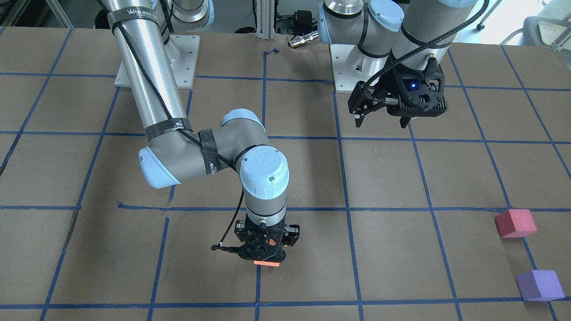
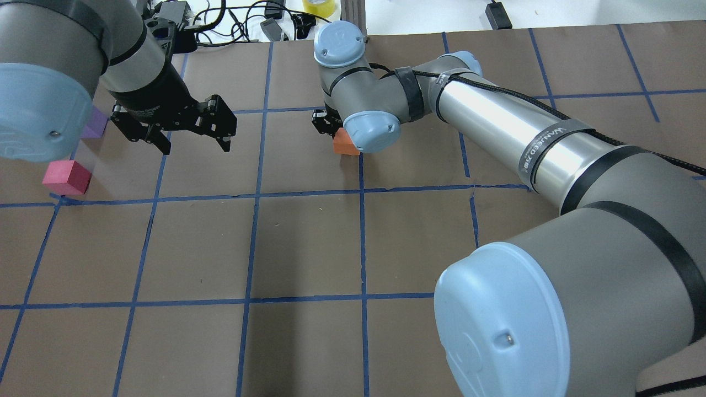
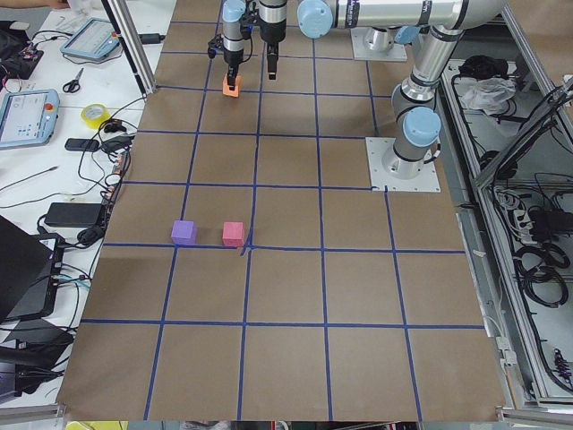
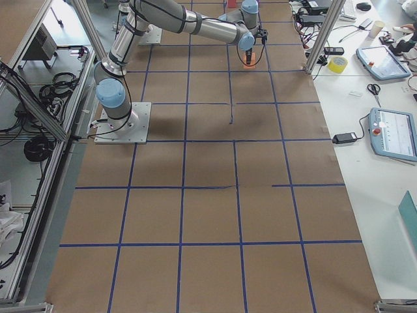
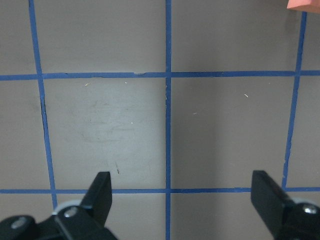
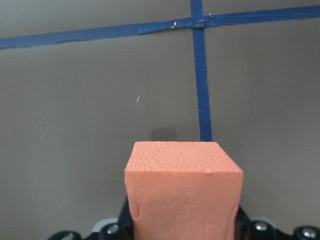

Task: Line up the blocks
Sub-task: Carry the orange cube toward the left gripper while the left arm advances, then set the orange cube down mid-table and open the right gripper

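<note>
My right gripper (image 1: 267,249) is shut on the orange block (image 1: 266,264), which it holds low over the table by a tape crossing. The block shows at the bottom middle of the right wrist view (image 6: 182,185) and also shows in the overhead view (image 2: 345,144). My left gripper (image 2: 193,143) is open and empty, raised above the table; its fingers (image 5: 102,192) stand wide apart. The pinkish-red block (image 2: 67,177) and the purple block (image 2: 95,124) rest on the table on my far left, a little apart. They also show in the front view as pinkish-red (image 1: 515,223) and purple (image 1: 539,285).
The brown table top (image 2: 309,242) carries a blue tape grid. Cables, a tape roll (image 2: 319,5) and tablets (image 3: 27,116) lie beyond the far edge. The arm bases (image 1: 156,62) stand at my side of the table.
</note>
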Motion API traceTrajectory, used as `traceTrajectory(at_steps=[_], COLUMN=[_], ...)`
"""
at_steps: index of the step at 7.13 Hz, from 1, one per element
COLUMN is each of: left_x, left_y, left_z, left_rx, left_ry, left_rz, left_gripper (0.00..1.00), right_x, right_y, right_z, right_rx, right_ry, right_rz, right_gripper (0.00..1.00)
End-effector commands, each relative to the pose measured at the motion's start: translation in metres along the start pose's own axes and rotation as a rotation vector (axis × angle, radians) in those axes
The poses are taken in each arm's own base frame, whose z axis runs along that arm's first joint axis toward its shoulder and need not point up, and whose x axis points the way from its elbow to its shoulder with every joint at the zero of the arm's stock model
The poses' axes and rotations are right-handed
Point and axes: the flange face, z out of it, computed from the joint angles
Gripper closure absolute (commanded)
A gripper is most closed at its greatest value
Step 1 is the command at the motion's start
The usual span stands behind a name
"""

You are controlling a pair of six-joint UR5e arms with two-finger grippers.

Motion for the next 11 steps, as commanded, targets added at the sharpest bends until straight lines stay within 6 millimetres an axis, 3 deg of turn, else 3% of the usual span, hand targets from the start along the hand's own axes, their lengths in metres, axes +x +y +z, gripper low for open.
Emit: traceTrajectory(at_steps=[1, 2, 5, 7, 8, 9, 10, 11], left_x=[0.000, 0.004, 0.009, 0.012, 0.012, 0.014, 0.016, 0.017], left_y=[0.005, 0.000, -0.052, -0.093, -0.108, -0.111, -0.115, -0.125], left_z=[0.000, 0.011, 0.056, 0.055, 0.060, 0.068, 0.071, 0.079], left_rx=[-0.010, -0.030, -0.022, 0.024, 0.016, 0.000, -0.006, -0.006], left_ry=[0.004, 0.017, 0.034, 0.045, 0.045, 0.046, 0.065, 0.066], left_rz=[-0.003, -0.001, -0.002, -0.001, -0.018, -0.035, -0.035, -0.034], left_gripper=[0.00, 0.00, 0.00, 0.00, 0.00, 0.00, 0.00, 0.00], right_x=[0.003, 0.001, -0.003, -0.005, -0.003, -0.002, -0.003, 0.006], right_y=[0.001, 0.000, 0.006, 0.008, 0.010, 0.010, 0.007, -0.006], right_z=[-0.004, -0.001, 0.007, 0.016, 0.024, 0.022, 0.015, -0.015], right_rx=[0.012, 0.013, -0.006, -0.024, -0.028, -0.031, -0.017, 0.013], right_ry=[0.035, 0.029, 0.033, 0.016, 0.025, 0.034, 0.025, -0.004], right_rz=[-0.114, -0.115, -0.073, -0.053, -0.059, -0.067, -0.070, -0.065], right_gripper=[0.62, 0.59, 0.52, 0.37, 0.14, 0.00, 0.00, 0.00])
